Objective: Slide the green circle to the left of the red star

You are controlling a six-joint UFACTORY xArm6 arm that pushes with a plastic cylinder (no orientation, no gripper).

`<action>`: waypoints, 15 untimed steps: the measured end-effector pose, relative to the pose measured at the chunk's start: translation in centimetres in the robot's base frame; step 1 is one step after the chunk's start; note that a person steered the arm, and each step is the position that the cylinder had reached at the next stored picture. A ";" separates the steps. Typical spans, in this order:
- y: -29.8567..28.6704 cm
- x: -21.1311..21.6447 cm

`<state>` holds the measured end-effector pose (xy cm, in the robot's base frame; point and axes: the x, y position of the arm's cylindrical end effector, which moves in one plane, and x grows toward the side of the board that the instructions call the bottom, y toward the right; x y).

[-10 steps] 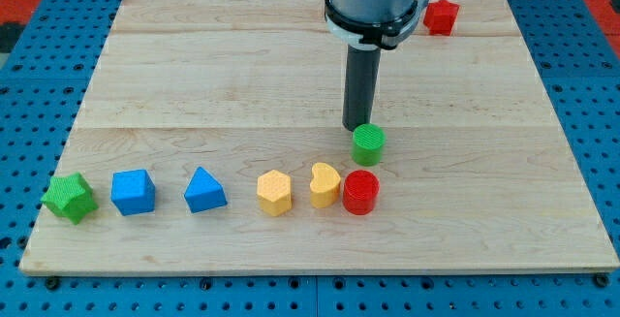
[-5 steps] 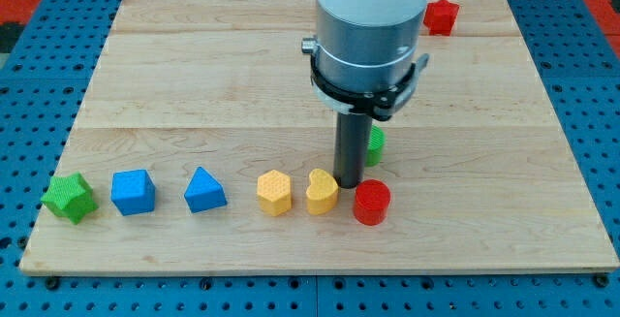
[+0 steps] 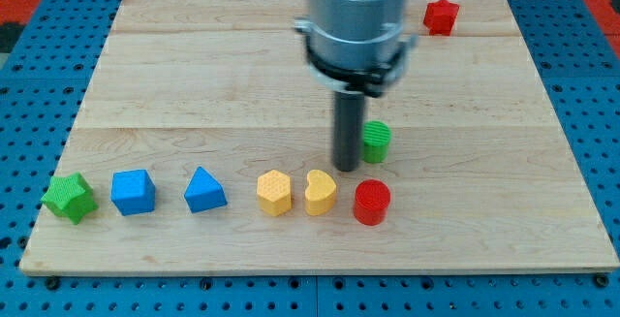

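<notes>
The green circle (image 3: 376, 140) sits right of the board's middle, partly hidden by my rod. My tip (image 3: 347, 168) rests on the board just left of and slightly below the green circle, above the yellow heart (image 3: 321, 192). The red star (image 3: 441, 15) lies near the board's top right corner, far above the green circle.
A row along the view's bottom: green star (image 3: 68, 198), blue cube (image 3: 133, 191), blue triangle-like block (image 3: 204, 190), yellow hexagon (image 3: 274, 193), yellow heart, red circle (image 3: 371, 203). The wooden board (image 3: 194, 75) sits on a blue pegboard.
My tip moved from above the green circle down to its left side, then up slightly. The green circle shifted a little right and up; the red circle and yellow heart were nudged.
</notes>
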<state>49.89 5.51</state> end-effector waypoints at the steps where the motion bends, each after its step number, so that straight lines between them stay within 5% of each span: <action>1: 1.0 -2.2; 2: 1.8 -9.6; 3: 1.8 -8.9; 4: 0.0 -3.9; 5: 4.6 -2.9; 7: 4.7 -14.5; 9: 0.8 -15.2; 11: 6.4 -20.4; 14: 6.6 -22.4; 15: 12.1 -14.6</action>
